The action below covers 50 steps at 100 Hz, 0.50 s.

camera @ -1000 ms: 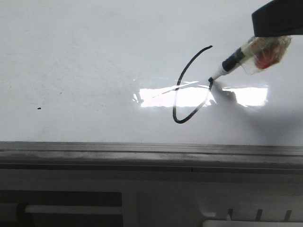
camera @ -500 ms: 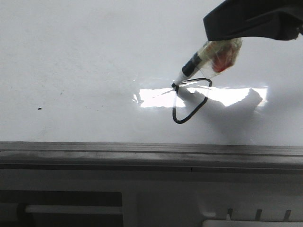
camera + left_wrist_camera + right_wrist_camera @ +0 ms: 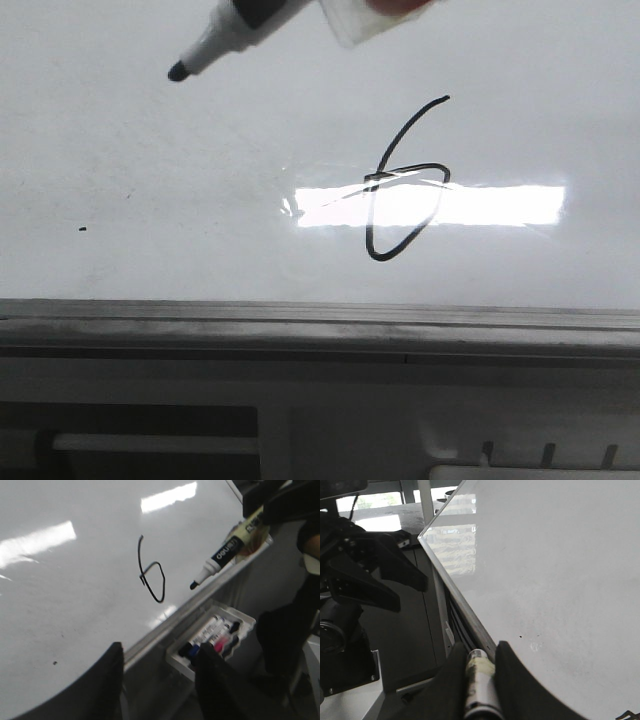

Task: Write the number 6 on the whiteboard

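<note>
Number 6 [image 3: 405,180]: thin black line, curved stem, pointed lopsided loop — on the whiteboard [image 3: 150,130], apart from the lifted tip.
Whiteboard: glossy white, grey edge rail.
Right gripper [image 3: 479,667]: clamped on the marker [image 3: 222,555].
Left gripper [image 3: 157,680]: fingers apart — empty.

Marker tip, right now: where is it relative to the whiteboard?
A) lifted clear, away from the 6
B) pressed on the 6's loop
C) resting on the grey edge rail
A: the marker tip hangs off the whiteboard, well aside from the finished number 6.
</note>
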Each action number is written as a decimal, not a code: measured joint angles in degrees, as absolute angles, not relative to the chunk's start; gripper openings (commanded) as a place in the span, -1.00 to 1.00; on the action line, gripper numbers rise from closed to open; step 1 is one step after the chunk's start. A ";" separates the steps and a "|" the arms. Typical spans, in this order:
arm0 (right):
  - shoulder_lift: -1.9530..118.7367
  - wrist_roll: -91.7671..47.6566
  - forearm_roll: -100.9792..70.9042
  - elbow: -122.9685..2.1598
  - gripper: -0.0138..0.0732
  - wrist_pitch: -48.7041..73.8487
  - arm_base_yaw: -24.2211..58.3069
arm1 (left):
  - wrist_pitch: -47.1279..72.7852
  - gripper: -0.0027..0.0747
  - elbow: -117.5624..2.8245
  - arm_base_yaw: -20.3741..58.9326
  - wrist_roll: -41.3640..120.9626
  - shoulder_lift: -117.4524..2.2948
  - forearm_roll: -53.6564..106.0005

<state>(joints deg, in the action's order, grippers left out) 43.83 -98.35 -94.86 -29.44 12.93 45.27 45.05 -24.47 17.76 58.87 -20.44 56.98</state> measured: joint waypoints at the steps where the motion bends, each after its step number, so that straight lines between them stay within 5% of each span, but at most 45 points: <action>1: 43.83 -98.35 -94.73 -29.44 -0.83 13.08 45.27 | 45.43 0.15 -24.77 17.89 59.02 -20.82 56.98; 50: 49.18 -98.45 -83.38 -30.46 -0.83 20.12 45.27 | 52.14 0.10 -37.77 32.13 72.97 -47.83 56.81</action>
